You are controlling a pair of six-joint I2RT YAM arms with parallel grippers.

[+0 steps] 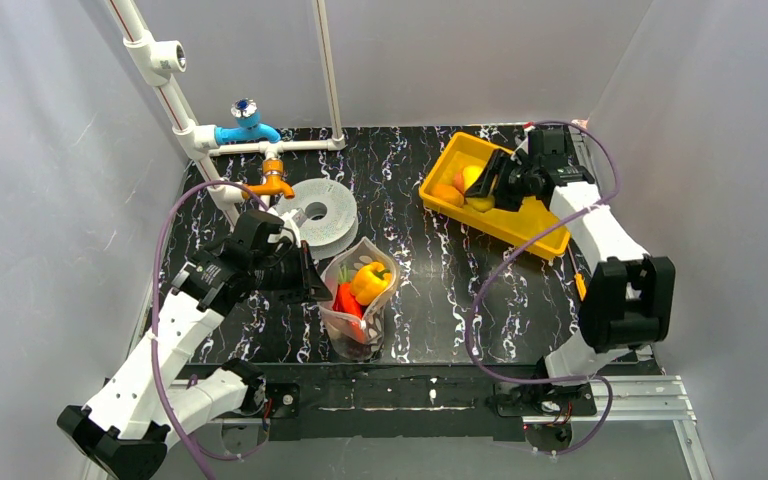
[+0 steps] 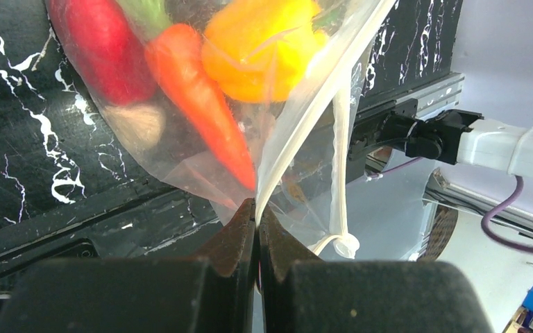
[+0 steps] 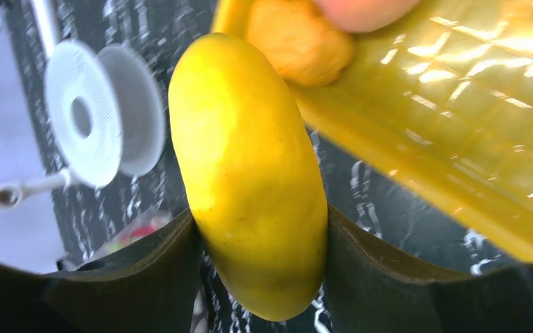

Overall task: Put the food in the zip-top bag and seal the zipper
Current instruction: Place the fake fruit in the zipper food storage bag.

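- Our left pincer (image 2: 257, 216) is clamped on the edge of the bag (image 2: 180, 159), holding it upright in the middle of the worktop (image 1: 440, 290), with peppers (image 2: 264, 48) and a carrot (image 2: 201, 104) inside; the mouth needs to gape wide.
- Our right pincer (image 3: 257, 232) grips a yellow fruit (image 3: 250, 139) by the yellow tray (image 3: 458, 104); we lift it clear of the rim and release only above the mouth.

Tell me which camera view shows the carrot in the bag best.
The left wrist view: the carrot is large and sharp through the clear zip-top bag. The top external view shows only a small orange-red patch inside the bag. In the right wrist view the bag is a blur, no carrot visible.
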